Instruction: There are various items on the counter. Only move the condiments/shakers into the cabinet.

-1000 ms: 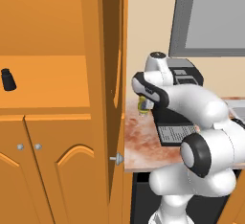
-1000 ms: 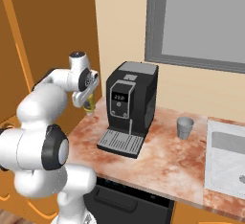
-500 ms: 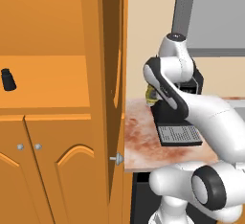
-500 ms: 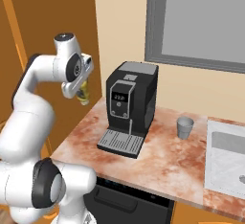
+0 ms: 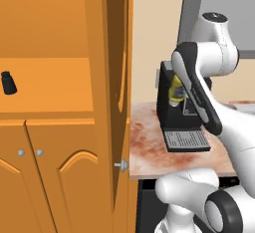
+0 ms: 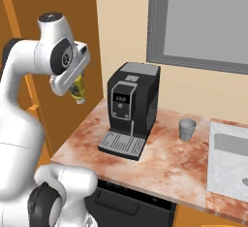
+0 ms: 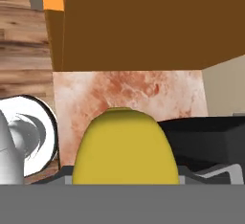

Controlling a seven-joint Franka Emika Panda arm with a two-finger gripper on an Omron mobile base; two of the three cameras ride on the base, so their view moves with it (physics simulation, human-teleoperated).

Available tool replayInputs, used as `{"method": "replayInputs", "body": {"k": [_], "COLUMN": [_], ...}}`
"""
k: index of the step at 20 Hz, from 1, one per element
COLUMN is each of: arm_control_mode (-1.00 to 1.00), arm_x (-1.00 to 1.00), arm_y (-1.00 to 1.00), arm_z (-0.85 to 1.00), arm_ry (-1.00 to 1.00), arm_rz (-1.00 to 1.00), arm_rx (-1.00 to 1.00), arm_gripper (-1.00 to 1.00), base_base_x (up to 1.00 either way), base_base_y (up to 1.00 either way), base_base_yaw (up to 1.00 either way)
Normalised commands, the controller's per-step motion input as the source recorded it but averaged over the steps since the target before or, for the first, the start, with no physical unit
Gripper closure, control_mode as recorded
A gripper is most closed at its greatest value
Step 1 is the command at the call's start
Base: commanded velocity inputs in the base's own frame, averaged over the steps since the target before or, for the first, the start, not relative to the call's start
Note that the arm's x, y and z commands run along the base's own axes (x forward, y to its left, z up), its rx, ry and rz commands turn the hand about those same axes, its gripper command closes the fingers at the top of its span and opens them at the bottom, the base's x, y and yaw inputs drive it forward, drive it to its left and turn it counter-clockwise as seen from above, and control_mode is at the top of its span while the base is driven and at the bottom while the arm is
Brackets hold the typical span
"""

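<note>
Reddish-brown mottled stone makes up the counter [image 6: 160, 163], which runs right from the tall orange cabinet [image 5: 55, 127] toward a pale sink [image 6: 227, 163] at the far right. On the counter stands a big black coffee machine [image 6: 131, 109] with its drip tray toward the near edge, and a small grey cup [image 6: 187, 129] sits to its right, apart from it. One cabinet door [image 5: 115, 92] stands open edge-on, a silver knob [image 5: 121, 165] on its lower part. Inside, on the open shelf at the left, a small black shaker [image 5: 7, 83] rests tilted. The gripper [image 6: 72, 83] hangs in the air above the left end of the counter, beside the open door and left of the coffee machine. Its jaws are pinched on the yellow mustard bottle [image 6: 78, 89], which is lifted clear of the stone; in the hand view the bottle's rounded yellow body [image 7: 125, 151] sits between the fingers, with the counter below it. A grey-framed window [image 6: 198, 22] fills the wall above.
</note>
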Motion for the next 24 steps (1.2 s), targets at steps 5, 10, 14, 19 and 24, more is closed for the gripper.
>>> {"method": "replayInputs", "body": {"k": [5, 10, 14, 19, 24], "arm_control_mode": [-1.0, -1.0, -1.0, -1.0, 1.0], "arm_x": [-0.95, -0.67, -0.17, -0.07, 0.0], "arm_y": [-0.21, 0.03, 0.1, 0.0, 0.0], "arm_z": [0.05, -0.06, -0.03, -0.03, 0.0], "arm_ry": [0.04, 0.04, 0.0, 0.0, 0.0], "arm_rz": [0.0, -0.01, -0.01, 0.0, 0.0], "arm_rx": [0.0, 0.0, -0.03, 0.0, 0.0], "arm_gripper": [1.0, 1.0, 1.0, 1.0, 1.0], "base_base_x": [0.0, 0.0, 0.0, 0.0, -0.95], "base_base_y": [0.0, 0.0, 0.0, 0.0, -0.11], "base_base_yaw": [0.0, 0.0, 0.0, 0.0, -0.04]}}
